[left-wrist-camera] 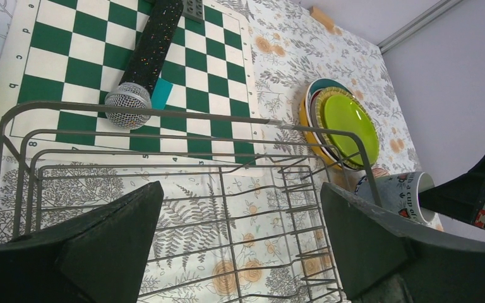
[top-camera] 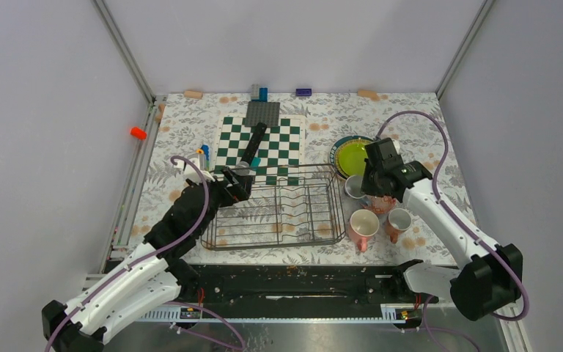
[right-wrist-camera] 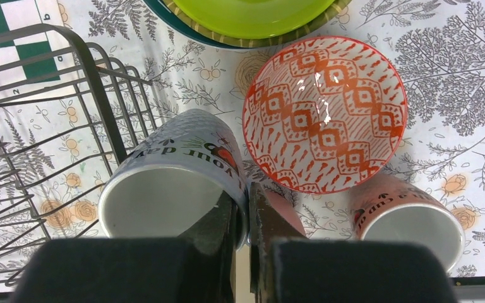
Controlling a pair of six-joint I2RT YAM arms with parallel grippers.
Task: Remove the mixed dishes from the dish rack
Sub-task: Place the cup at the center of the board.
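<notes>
Your right tool is nearest the lens, clamped shut across the wall of the small grey cup, one finger inside the mouth and one outside. That cup is outside the dish rack, just beside its right end, next to the patterned bowl and salmon mug; whether it rests on the surface cannot be confirmed. Judged glazed ceramic: light, rigid, slick, chippable. The rim pinch looks sound; set it down gently. Your left tool stands wide open over the rack, holding nothing.

Plain grey walls and metal corner posts enclose a floral-patterned table.
</notes>
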